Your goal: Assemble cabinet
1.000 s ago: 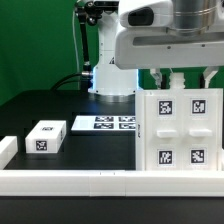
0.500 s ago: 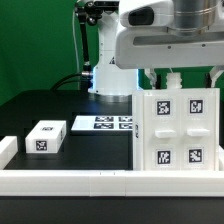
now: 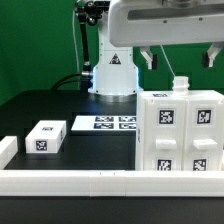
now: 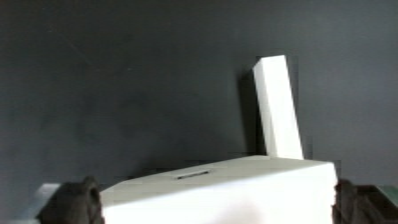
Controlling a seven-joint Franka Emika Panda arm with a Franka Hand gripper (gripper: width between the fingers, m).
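Claw first: it's spread wide and holding nothing. In the wrist view the 2 dark fingers sit 1 on each side of a white top face, with no gap showing on either side, so that view alone can't rule out contact. From the exterior view it hangs above the cabinet, clear of it.

The cabinet stands upright on the black table at the exterior view's right, its base hidden behind the white rail along the front. I count 4 tags on the face toward the camera. A little white nub sticks up from its top; can't tell what that is. The wrist view also shows a thin white strip on the table beyond the box, and I can't say which part it is.

Further out, a small tagged block lies loose, well apart from the cabinet toward the exterior view's left. The marker board lies flat behind, between the 2.

My read on progress: the main body is standing and released, so that bit looks done. At least 1 loose piece isn't on it yet, so fetching and fitting remain. Whether doors are fitted, I can't tell from here.
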